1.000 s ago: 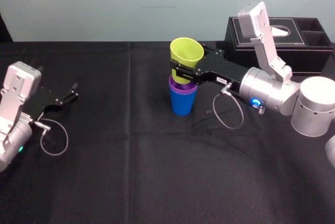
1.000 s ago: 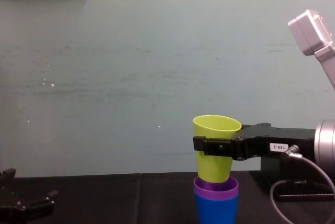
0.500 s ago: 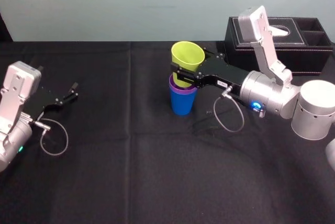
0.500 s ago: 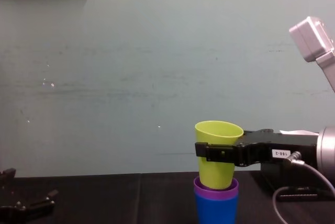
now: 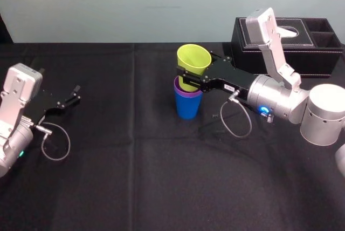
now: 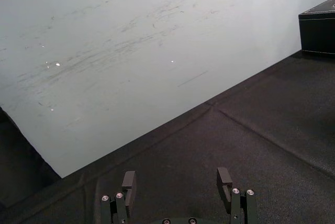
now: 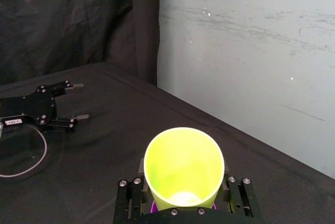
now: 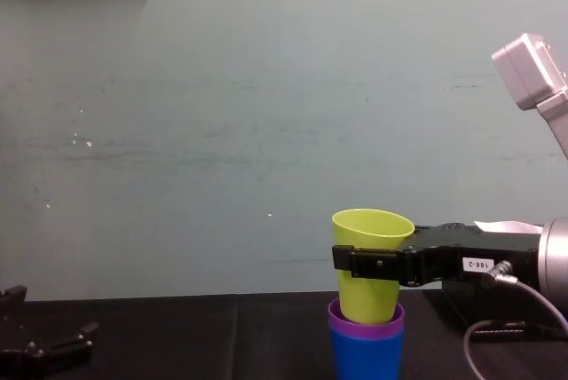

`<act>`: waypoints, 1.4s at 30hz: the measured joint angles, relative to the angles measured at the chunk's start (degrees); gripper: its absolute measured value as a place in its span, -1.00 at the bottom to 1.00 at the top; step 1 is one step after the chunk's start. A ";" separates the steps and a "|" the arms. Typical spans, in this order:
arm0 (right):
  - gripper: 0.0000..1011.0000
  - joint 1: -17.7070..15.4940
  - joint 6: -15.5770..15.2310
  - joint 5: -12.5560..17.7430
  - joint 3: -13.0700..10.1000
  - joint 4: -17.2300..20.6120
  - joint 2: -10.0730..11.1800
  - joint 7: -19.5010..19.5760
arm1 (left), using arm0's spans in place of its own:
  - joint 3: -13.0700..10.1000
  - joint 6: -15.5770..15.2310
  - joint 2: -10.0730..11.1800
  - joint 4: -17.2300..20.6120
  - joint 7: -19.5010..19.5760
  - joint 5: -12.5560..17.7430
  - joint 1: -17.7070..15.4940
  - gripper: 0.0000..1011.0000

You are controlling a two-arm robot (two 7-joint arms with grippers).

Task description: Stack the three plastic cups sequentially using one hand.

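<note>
My left gripper sat out at the left side of the black cloth-covered table, arm drawn back, fingers spread apart and holding nothing. Near the middle stood the stack: the bright blue tapered plastic cup upright on the cloth, with the purple plastic cup nested in it, little more than its rim showing. My right arm reached in level from the right. My right gripper was clamped around the yellow-green plastic cup, upright, its lower part inside the purple one. Behind that arm sat a black leather tissue box.
</note>
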State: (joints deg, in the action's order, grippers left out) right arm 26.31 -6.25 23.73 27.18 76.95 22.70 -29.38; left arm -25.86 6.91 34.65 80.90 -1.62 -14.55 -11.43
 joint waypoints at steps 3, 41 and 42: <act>0.45 0.01 0.01 0.00 0.00 0.00 -0.01 0.00 | 0.00 0.00 0.00 0.00 0.00 0.00 0.00 1.00; 0.98 -1.69 0.76 -1.54 -0.44 2.55 0.55 2.39 | 0.00 0.00 0.00 0.00 0.00 0.00 0.00 1.00; 0.98 -2.02 0.76 -1.76 -0.57 3.05 0.70 2.83 | 0.00 0.00 0.00 0.00 0.00 0.00 0.00 1.00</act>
State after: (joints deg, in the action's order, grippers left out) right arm 24.29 -5.49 21.97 26.60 80.00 23.40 -26.55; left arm -25.86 6.91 34.65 80.90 -1.62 -14.55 -11.43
